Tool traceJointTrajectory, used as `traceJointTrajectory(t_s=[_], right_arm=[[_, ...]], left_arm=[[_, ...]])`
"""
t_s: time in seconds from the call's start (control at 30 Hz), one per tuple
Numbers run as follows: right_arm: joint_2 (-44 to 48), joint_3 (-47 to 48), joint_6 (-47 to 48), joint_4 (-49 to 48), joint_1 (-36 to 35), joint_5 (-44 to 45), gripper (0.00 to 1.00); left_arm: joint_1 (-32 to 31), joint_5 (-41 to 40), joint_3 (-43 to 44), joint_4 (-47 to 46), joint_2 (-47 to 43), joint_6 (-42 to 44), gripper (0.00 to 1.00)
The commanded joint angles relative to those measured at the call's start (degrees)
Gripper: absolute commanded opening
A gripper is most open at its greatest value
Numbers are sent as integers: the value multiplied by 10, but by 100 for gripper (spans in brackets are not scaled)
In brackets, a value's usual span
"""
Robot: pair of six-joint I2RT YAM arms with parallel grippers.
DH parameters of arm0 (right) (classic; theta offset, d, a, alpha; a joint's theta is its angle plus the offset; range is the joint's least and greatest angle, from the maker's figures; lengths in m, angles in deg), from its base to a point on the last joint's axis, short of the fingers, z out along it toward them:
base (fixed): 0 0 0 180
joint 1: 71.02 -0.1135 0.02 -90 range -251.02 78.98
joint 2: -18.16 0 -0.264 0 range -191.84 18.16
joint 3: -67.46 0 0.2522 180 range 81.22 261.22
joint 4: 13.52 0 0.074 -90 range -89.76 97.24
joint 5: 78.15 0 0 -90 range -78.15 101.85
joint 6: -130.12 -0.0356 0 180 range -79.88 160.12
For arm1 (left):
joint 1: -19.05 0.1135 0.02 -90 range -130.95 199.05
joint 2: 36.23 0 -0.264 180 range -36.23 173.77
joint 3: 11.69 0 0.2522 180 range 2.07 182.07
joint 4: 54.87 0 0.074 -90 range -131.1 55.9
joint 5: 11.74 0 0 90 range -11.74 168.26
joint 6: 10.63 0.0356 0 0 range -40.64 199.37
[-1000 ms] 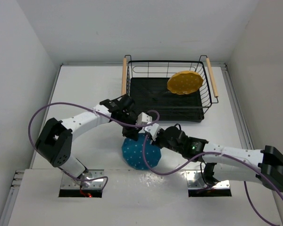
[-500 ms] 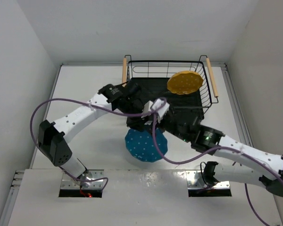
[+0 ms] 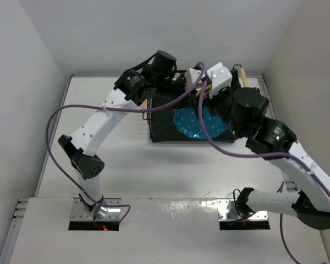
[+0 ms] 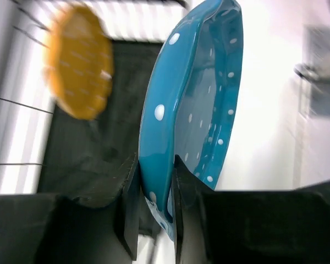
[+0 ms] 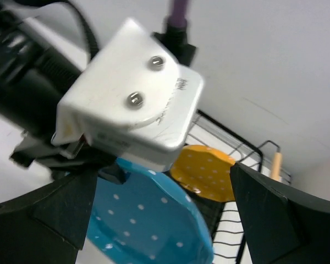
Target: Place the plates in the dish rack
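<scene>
Okay, top view: blue plate (image 3: 195, 124) is hovering over the rack (image 3: 163, 133), arms hiding the far side. Left wrist: left gripper (image 4: 154, 179) is pinching its lower rim, plate standing upright, yellow plate (image 4: 80, 69) leaning beyond, blurred. Right wrist: right gripper (image 5: 162, 181) is gaping wide, holding nothing, just beside

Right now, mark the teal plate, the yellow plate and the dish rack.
teal plate (image 4: 195, 110), left wrist view, on its glossy dotted face.
yellow plate (image 5: 206, 171), right wrist view, on the middle of its dotted face.
dish rack (image 3: 164, 133), top view, on its near-left wire wall.
</scene>
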Motion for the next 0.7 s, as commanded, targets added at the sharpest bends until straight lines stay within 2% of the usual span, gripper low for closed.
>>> traceJointTrajectory(t_s=[0.0,0.17,0.27,0.33,0.37,0.4,0.43,0.5,0.53,0.6,0.67], right_arm=[[-22,79,18,-62,78,179,99],[-114,134,29,-54,137,198,99],[-151,168,-6,-78,186,197,99],[-155,169,-11,-138,205,206,99],[-153,162,27,-189,209,207,99],[-150,151,45,-213,209,185,99],[-145,129,59,-226,210,110,99],[-124,96,100,-190,207,-12,99],[-118,95,99,-113,208,-57,99],[-103,66,81,-73,216,-84,99],[-64,-29,92,-47,229,-121,99]], left_arm=[[-6,-12,56,-45,-20,-41,0],[1,-92,23,-160,-5,-21,0],[6,-92,79,-160,54,-4,0],[11,-92,87,-165,70,16,0],[11,-92,87,-165,78,25,0],[16,-92,87,-172,78,25,0],[23,-84,87,-172,86,12,0],[61,-58,99,-193,92,-47,0],[75,-39,106,-193,99,-65,0],[114,5,118,-207,99,-98,0],[132,34,118,-207,104,-104,0]])
